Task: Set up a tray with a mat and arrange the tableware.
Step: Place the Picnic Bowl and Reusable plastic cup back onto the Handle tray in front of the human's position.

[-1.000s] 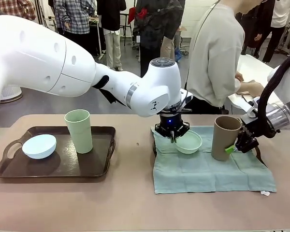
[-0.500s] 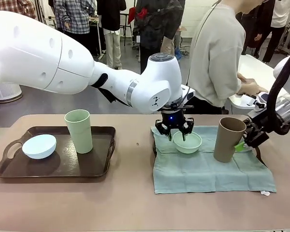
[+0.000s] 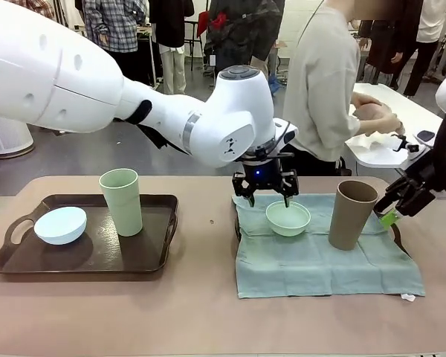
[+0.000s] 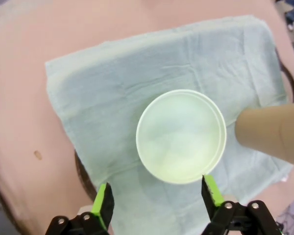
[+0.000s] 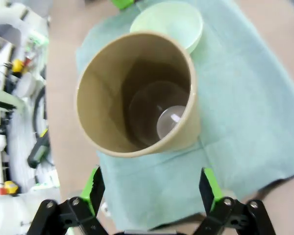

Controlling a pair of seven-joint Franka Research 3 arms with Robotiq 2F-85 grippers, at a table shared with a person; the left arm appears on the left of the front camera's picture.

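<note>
front view: a dark tray (image 3: 163,223) at the left of the worktop (image 3: 201,312) carries a pale blue bowl (image 3: 60,224) and, just beside it, an upright light green cup (image 3: 121,201). right of centre a teal mat (image 3: 320,264) lies over a second tray (image 3: 236,227), of which only the dark rim shows. on the mat stand a mint green bowl (image 3: 288,218) and, near it to the right but apart from it, an upright brown cup (image 3: 351,214). the left fingers (image 3: 285,193) hang just above the far rim of the mint green bowl. the right fingers (image 3: 390,217) sit at the right edge of the frame, beside the brown cup and clear of it. left wrist view: the left fingers are spread and hold nothing; the mint green bowl lies just beyond their green pads. right wrist view: the right fingers are spread and empty; the brown cup stands beyond them, seen into its open mouth, with the mint green bowl behind it at the top of the frame.
</note>
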